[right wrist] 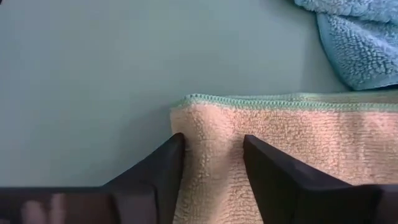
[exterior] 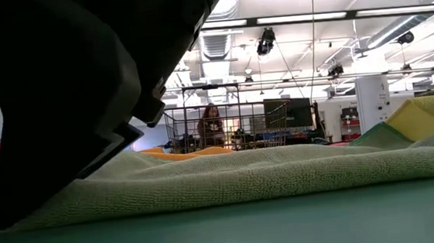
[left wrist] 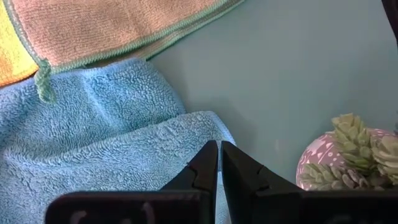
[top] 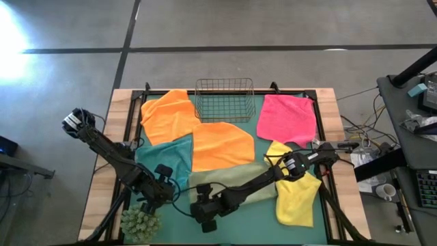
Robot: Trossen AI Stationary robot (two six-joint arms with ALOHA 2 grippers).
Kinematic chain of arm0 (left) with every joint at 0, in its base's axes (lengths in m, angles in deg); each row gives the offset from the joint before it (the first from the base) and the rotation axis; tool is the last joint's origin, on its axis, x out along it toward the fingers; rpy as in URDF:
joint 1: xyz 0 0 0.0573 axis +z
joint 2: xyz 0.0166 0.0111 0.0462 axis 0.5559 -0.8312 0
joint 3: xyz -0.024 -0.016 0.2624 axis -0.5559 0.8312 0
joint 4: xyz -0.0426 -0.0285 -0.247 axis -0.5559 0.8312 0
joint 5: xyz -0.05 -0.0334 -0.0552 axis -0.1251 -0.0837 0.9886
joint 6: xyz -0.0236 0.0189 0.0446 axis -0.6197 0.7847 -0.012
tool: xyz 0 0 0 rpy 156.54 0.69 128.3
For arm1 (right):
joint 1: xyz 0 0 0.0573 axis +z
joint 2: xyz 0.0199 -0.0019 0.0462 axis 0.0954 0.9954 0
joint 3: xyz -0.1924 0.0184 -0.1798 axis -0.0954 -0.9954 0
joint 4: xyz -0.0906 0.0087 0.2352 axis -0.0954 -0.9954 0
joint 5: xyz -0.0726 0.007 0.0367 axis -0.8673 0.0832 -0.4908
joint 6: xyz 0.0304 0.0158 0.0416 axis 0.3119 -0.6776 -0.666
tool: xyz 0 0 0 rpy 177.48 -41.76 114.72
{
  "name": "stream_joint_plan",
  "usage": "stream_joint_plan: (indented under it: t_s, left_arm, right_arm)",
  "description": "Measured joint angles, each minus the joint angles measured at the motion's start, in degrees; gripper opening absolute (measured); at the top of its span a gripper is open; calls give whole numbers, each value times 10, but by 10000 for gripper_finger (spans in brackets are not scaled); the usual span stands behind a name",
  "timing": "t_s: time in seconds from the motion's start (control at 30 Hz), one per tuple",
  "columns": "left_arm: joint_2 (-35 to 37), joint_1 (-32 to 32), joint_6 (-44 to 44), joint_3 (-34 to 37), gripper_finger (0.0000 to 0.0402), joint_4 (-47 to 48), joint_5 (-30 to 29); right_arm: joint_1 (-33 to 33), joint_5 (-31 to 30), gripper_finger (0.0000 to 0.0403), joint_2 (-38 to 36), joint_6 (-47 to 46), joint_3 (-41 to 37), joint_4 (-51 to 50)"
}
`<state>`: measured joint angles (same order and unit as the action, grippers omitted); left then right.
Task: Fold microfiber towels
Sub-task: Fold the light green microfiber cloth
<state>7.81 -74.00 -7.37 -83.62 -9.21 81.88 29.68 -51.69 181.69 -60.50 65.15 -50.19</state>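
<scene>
Several microfiber towels lie spread on the teal mat: two orange (top: 222, 145), one pink (top: 287, 119), one yellow (top: 298, 195), one teal (top: 167, 158) and one pale olive-green (top: 235, 181). My right gripper (top: 205, 217) (right wrist: 211, 152) is open at the olive-green towel's near left corner (right wrist: 189, 109), its fingers straddling the cloth just behind that corner. My left gripper (top: 166, 183) (left wrist: 219, 163) is shut, with nothing between its fingers, over the teal towel's near edge (left wrist: 186, 127). In the low view a dark gripper body (exterior: 52, 96) fills the left side above the olive-green towel (exterior: 268, 176). My right gripper comes slanting down from the table's right, and its two fingers (right wrist: 163, 171) stand apart over the olive-green towel beside its corner (right wrist: 205, 127). Whether the fingertips touch the cloth I cannot tell. The towel lies flat on the mat.
A wire basket (top: 225, 99) stands at the far middle, partly on the orange towels. A green spiky plant ball (top: 140, 222) (left wrist: 348, 155) sits at the near left, close to my left gripper. Bare mat (top: 252, 222) lies along the near edge.
</scene>
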Motion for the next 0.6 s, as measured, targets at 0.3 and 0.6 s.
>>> stream_joint_plan:
  t_s: [0.3, 0.6]
  left_arm:
    - [0, 0, 0, 1, 5, 40, 0]
    - [0, 0, 88, 14, 5, 25, -16]
  right_arm:
    - [0, 54, 21, 0, -21, -1, 0]
    - [16, 60, 9, 0, -124, 20, -6]
